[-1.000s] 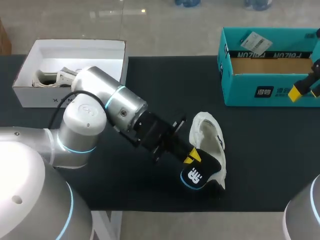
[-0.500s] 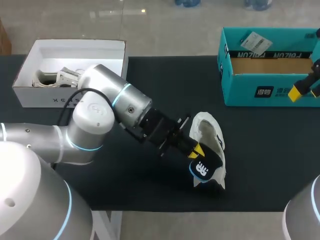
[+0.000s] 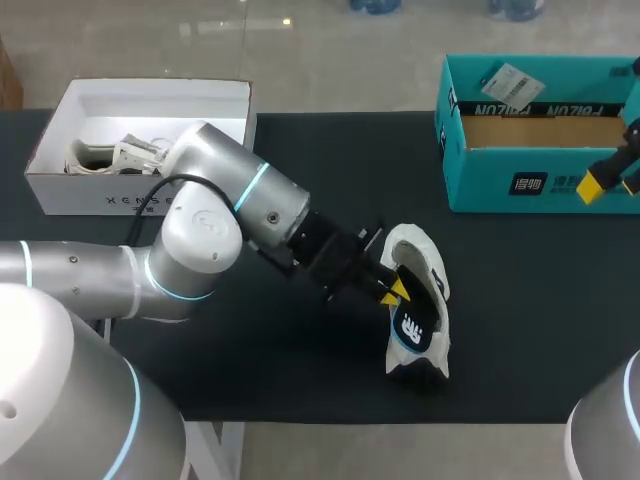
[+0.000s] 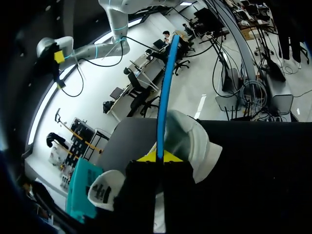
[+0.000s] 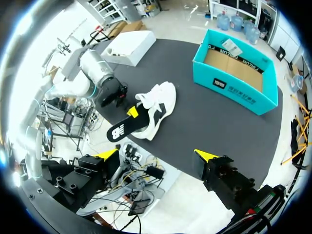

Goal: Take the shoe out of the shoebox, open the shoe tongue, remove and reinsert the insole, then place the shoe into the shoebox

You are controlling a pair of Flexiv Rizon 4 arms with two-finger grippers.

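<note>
A white shoe stands upright on the black table, near the front middle. My left gripper is shut on a black insole with a white logo, held slanted over the shoe's opening. In the left wrist view the insole shows edge-on as a thin blue line between the yellow tips, with the shoe right behind it. The teal shoebox stands open at the back right. My right gripper stands open and empty, high above the table's right side, far from the shoe.
A white box with several pale items inside sits at the back left, behind my left arm. A paper slip lies in the teal shoebox. Bare black table stretches between shoe and shoebox.
My left gripper has carried the insole down and to the right, from beside the shoe's near end onto the shoe's opening. The right arm has not moved.
</note>
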